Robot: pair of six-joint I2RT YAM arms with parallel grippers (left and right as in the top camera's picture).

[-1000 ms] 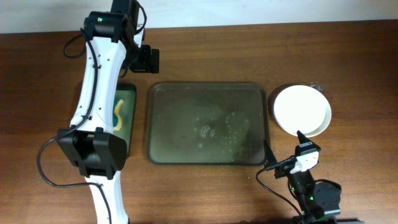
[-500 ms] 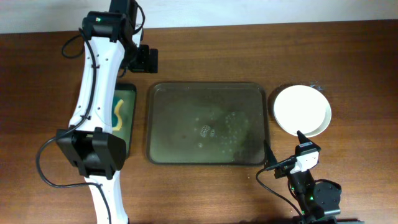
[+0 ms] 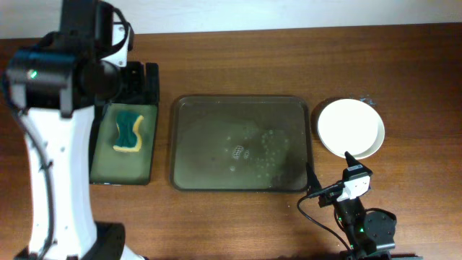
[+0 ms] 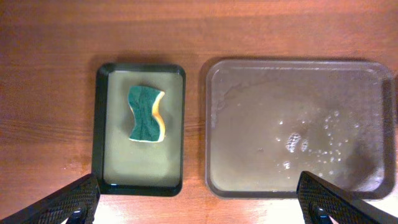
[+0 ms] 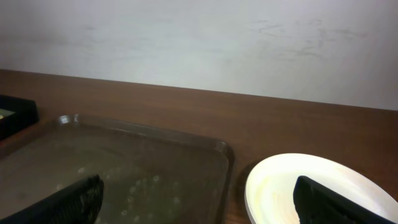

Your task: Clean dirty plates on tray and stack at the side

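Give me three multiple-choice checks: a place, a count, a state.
1. Where is the sponge? A. on the big tray B. in the small black tray C. on the plates
2. How many plates lie on the big tray? A. none B. one C. three
3. The left fingers are: A. shut on the sponge B. shut on a plate C. spread open, empty

B: it lies in the small black tray. A: only suds there; the plates sit to its right. C: fingers wide apart, nothing between.
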